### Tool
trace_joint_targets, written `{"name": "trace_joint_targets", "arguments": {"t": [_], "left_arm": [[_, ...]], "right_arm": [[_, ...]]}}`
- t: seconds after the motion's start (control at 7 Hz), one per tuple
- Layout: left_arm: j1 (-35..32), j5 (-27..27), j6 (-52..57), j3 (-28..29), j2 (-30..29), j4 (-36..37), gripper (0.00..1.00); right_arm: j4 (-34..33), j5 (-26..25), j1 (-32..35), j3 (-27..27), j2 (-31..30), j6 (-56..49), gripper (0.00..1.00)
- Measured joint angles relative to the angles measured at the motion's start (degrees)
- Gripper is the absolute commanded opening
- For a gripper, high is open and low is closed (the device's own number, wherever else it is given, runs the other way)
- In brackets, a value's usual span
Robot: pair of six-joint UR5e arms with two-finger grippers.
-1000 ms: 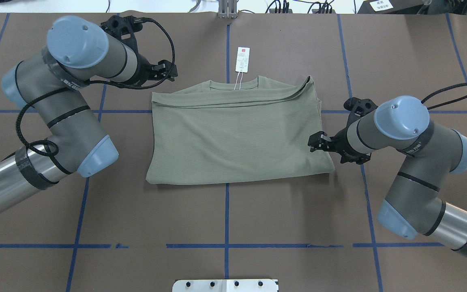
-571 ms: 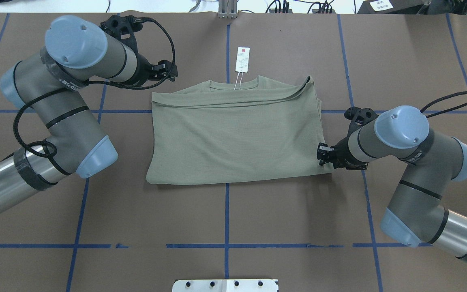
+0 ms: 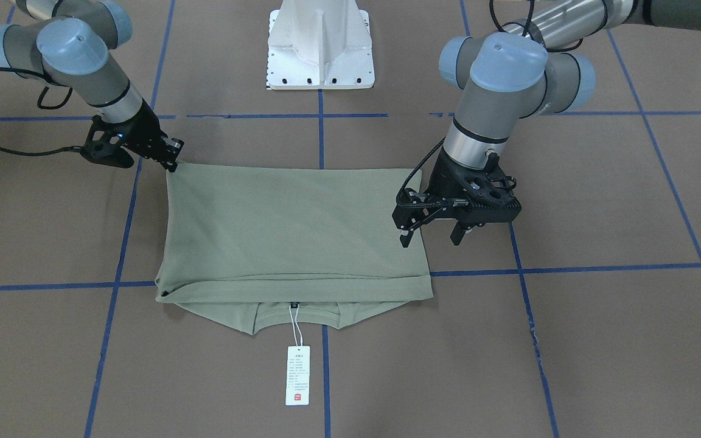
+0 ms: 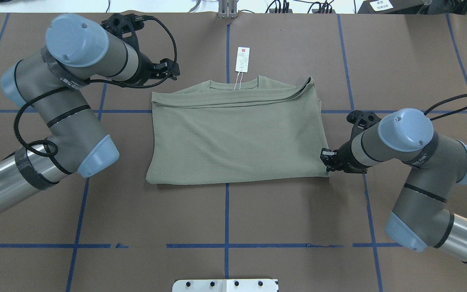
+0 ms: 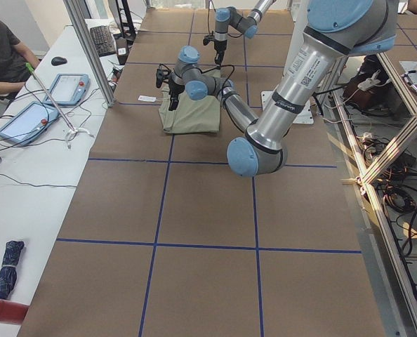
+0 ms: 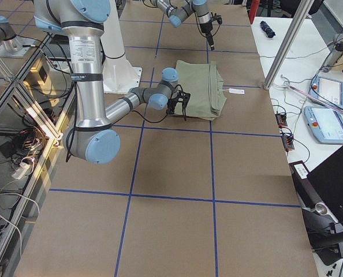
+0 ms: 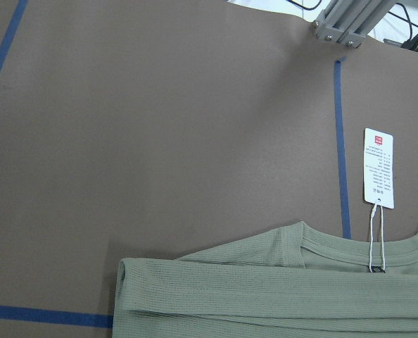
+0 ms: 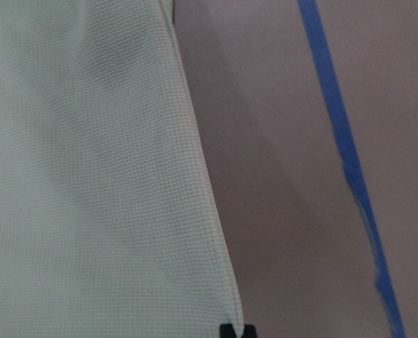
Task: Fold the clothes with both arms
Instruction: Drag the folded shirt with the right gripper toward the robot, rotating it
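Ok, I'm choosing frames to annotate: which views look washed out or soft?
Right wrist view: the knit shirt looks washed pale, the blue tape line soft-edged. Overhead and front-facing views: sharp, evenly lit, no glare. Side views: knit shirt tiny.

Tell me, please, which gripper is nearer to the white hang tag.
Left. The left gripper is by the shirt's collar end, near the tag; the right gripper is at the hem corner.

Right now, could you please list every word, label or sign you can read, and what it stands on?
No text can be quoted; none is legible.
Hang tag on the shirt: small print and a red mark, too small to read.
White lettering on the left arm and right arm: blurred.
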Motion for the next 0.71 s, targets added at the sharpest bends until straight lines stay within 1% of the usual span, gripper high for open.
{"name": "trace_joint_targets", "arguments": {"t": [0.14, 0.43, 0.57, 0.71], "left_arm": [[0.0, 0.1, 0.0, -0.1, 0.2, 0.0, 0.99], [0.0, 0.3, 0.2, -0.2, 0.5, -0.1, 0.99], [0.0, 0.4, 0.3, -0.2, 0.5, -0.1, 0.99], [0.1, 0.6, 0.4, -0.2, 0.6, -0.1, 0.99]], "right_arm": [[0.0, -0.1, -2.9, 4.5, -4.5, 1.2, 0.0], [0.0, -0.5, -13.4, 8.9, -10.0, 6.6, 0.0], [0.0, -0.7, -19.2, 10.6, -12.5, 9.1, 0.36], [0.0, -0.7, -25.0, 12.0, -15.0, 12.0, 0.99]]}}
